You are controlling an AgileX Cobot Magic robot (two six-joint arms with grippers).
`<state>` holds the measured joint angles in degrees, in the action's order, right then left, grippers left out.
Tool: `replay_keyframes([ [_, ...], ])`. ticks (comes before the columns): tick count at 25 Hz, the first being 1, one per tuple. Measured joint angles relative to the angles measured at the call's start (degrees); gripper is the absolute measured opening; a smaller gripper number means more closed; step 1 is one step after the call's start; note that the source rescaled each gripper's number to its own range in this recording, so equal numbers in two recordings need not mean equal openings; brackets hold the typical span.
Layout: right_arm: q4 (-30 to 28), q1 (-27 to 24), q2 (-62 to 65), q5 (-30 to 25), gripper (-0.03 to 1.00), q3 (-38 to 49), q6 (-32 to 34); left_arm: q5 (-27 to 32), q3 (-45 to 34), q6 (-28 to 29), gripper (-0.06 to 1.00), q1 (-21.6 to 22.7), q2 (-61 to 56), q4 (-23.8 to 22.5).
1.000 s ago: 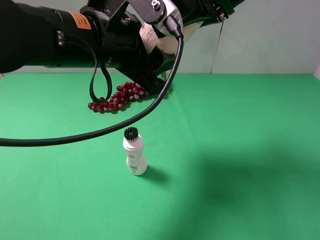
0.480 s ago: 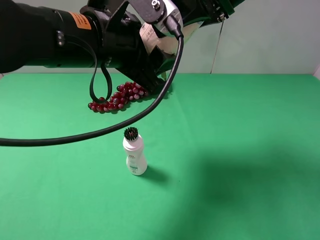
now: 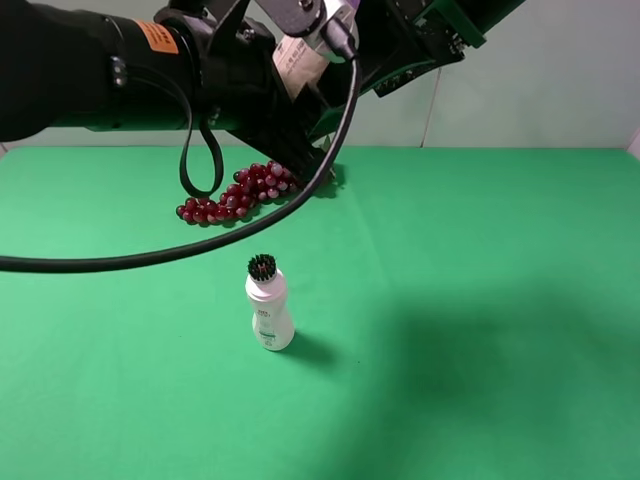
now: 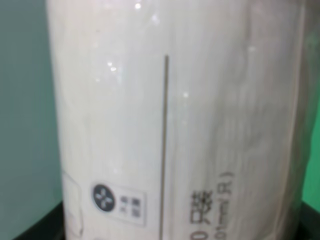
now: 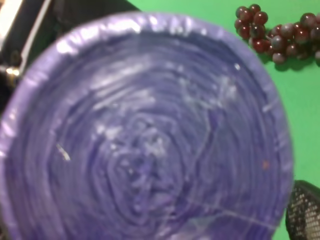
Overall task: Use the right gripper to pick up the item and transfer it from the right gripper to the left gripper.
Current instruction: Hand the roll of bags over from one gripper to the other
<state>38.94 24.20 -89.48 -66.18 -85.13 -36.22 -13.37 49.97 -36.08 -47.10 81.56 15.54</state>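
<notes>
The item [image 3: 296, 62], a cream canister with printed text, hangs high above the green table at the back left. My left gripper [image 3: 300, 90] is shut on it, just under its grey bolted plate. The canister's cream wall [image 4: 165, 125] fills the left wrist view, with a dark finger [image 4: 42, 227] at its edge. Its purple lid [image 5: 145, 135] fills the right wrist view. My right gripper [image 3: 385, 60] is open just right of the canister, and one black finger [image 5: 306, 210] stands slightly off the lid's rim.
A small white bottle [image 3: 268, 312] with a black bristle top stands upright mid-table. A bunch of dark red grapes [image 3: 240, 195] lies behind it, under the left arm, and also shows as grapes [image 5: 280, 30]. A black cable [image 3: 200, 150] loops down from the left arm.
The right gripper has opened off the canister and its arm has shifted slightly down and to the right. The left gripper still holds the canister, at the same height.
</notes>
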Motion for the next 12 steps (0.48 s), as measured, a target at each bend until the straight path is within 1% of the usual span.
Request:
replay_keyframes([
  [12, -7.1, 0.0, 0.0, -0.4, 1.00, 0.0, 1.9, 0.0, 0.0, 0.0, 0.00, 0.0, 0.0, 0.0],
])
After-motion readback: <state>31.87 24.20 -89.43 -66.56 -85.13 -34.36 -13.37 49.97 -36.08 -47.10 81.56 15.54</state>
